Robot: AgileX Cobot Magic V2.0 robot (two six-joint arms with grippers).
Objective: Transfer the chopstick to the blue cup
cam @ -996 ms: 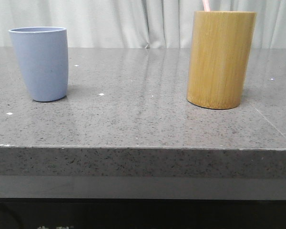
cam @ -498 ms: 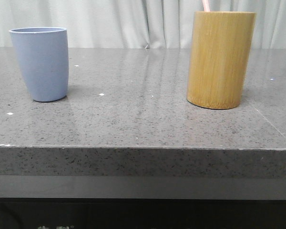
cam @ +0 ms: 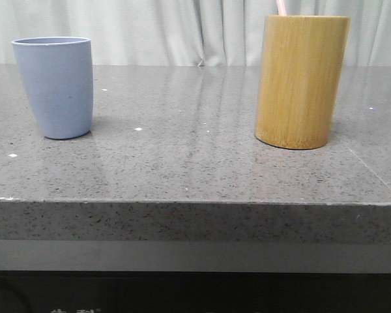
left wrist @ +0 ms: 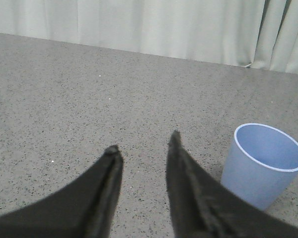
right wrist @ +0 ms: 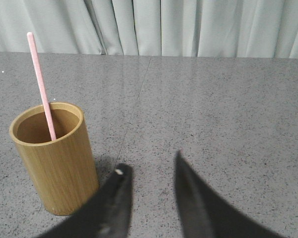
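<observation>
- Chopstick [cam: 281, 7]: front view shows one pink tip above one bamboo cylinder [cam: 302, 81]; one blue cup [cam: 55, 87] stands well apart on the table [cam: 195, 169].
- Left wrist view: left tool [left wrist: 142, 145] released, empty, beside the cup.
- Right wrist view: right tool [right wrist: 148, 165] released, empty, near the cylinder holding the leaning chopstick.

Grey speckled stone table [cam: 195, 169]: blue cup [cam: 54, 87] left, bamboo cylinder [cam: 302, 81] right, well apart.

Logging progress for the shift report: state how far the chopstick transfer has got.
Nothing is done yet. The chopstick stands in the bamboo cylinder, and the blue cup looks empty. Nothing is in hand: the left gripper and right gripper are open. Left: grasp the chopstick, lift it out, place it in the blue cup.
</observation>
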